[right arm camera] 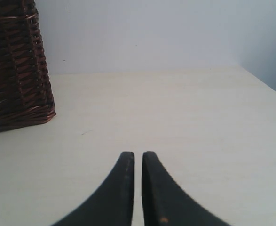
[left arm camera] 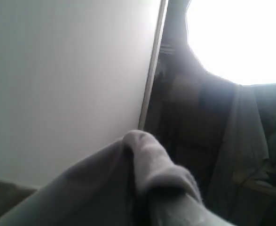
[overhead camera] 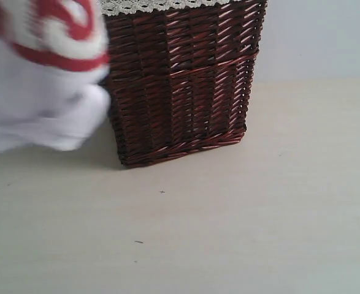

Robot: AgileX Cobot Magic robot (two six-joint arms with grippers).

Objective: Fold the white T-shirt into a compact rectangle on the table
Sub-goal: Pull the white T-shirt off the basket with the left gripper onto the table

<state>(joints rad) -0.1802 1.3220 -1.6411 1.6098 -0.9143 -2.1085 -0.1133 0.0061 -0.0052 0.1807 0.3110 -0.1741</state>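
Note:
The white T-shirt hangs blurred at the far left of the exterior view, raised off the table, its red band with white lettering at the top. In the left wrist view a bunched fold of the shirt fills the spot where the jaws sit and hides the left fingers; the cloth rises from there as if pinched. My right gripper hovers low over bare table, its dark fingers almost touching with nothing between them. Neither arm shows in the exterior view.
A dark brown wicker basket with white lace trim stands on the table just right of the hanging shirt; it also appears in the right wrist view as the basket. A pale wall backs the table.

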